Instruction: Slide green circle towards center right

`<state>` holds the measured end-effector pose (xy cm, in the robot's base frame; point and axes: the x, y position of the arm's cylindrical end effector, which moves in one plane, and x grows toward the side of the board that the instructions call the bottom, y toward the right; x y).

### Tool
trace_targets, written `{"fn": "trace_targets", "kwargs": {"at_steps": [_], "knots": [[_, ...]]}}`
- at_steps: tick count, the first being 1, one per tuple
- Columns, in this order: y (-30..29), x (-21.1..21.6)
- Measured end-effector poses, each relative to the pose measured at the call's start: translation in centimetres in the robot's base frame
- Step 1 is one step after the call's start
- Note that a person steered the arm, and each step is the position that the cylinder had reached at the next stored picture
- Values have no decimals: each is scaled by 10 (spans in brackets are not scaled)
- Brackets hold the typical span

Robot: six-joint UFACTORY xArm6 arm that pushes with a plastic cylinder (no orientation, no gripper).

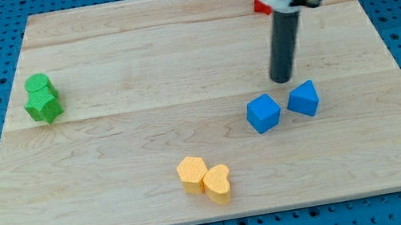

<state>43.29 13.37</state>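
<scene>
The green circle [39, 85] sits near the board's left edge, touching a green star-shaped block [44, 107] just below it. My tip [284, 79] is at the view's right of centre, far from the green circle, just above two blue blocks: a blue cube [263, 113] and a blue pointed block [303, 99].
A yellow block [192, 174] and a yellow heart [217, 183] touch each other near the board's bottom middle. A red block [260, 6] is partly hidden behind the arm at the top right. The wooden board [135, 58] lies on a blue pegboard.
</scene>
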Motion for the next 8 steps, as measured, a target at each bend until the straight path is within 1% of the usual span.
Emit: {"fn": "trace_targets", "kwargs": {"at_steps": [1, 2, 3, 4, 5, 7, 8], "knots": [[6, 28], [6, 46], [-41, 45], [-62, 16], [-65, -36], [-210, -67], [-272, -102]]}}
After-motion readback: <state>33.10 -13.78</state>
